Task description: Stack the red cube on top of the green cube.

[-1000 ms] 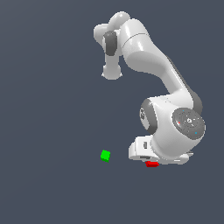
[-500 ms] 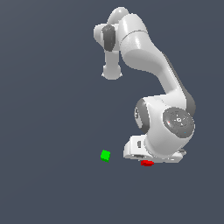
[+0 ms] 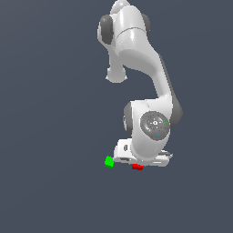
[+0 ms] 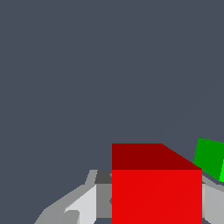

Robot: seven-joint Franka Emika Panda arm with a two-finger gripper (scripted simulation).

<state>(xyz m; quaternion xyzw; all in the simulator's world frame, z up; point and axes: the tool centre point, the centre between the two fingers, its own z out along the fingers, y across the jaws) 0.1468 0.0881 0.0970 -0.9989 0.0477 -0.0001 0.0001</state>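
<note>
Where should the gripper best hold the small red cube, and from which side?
On two opposite flat faces of the small red cube, coming from above. The wrist view shows the gripper's fingers flanking it that way already, leaving its underside free for the small green cube.

Your colours on a slate-grey field

You have a bright red cube (image 4: 156, 192), a bright green cube (image 3: 109, 162), and a white arm (image 3: 141, 54) with dark grey joints.

Both renders are evenly and softly lit against a flat slate-grey ground, with no cast shadows or glare. The glossy white robot arm (image 3: 145, 59) shades gently toward grey on its right flank. Edges look slightly soft and blocky; the small bright red cube (image 4: 156, 188) shows a darker side face.
</note>
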